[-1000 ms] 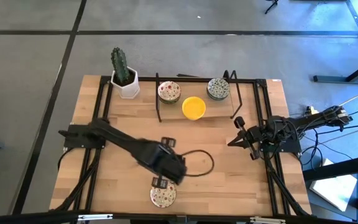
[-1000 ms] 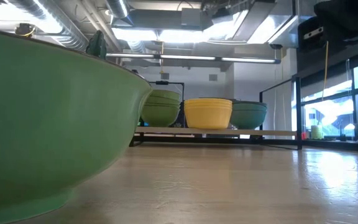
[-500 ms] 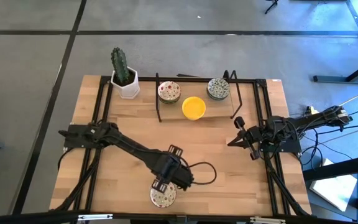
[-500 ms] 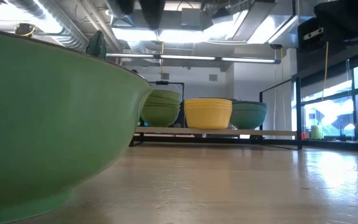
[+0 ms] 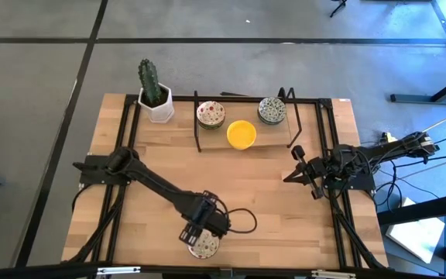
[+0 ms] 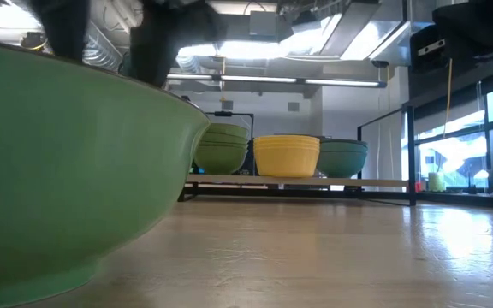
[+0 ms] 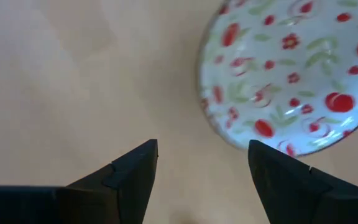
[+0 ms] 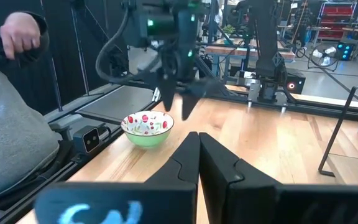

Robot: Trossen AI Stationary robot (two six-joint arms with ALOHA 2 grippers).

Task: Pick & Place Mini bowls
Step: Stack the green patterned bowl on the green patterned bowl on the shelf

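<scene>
Fingers of the left gripper (image 7: 201, 163) stand apart above bare table (image 5: 285, 209); the red-speckled mini bowl (image 7: 291, 74) lies just ahead and off to one side, near the front edge. Right gripper (image 8: 199, 155), fingers together, waits well away.

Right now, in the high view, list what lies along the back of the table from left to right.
Cactus pot → red-speckled mini bowls → yellow mini bowl → green-grey patterned mini bowls.
</scene>
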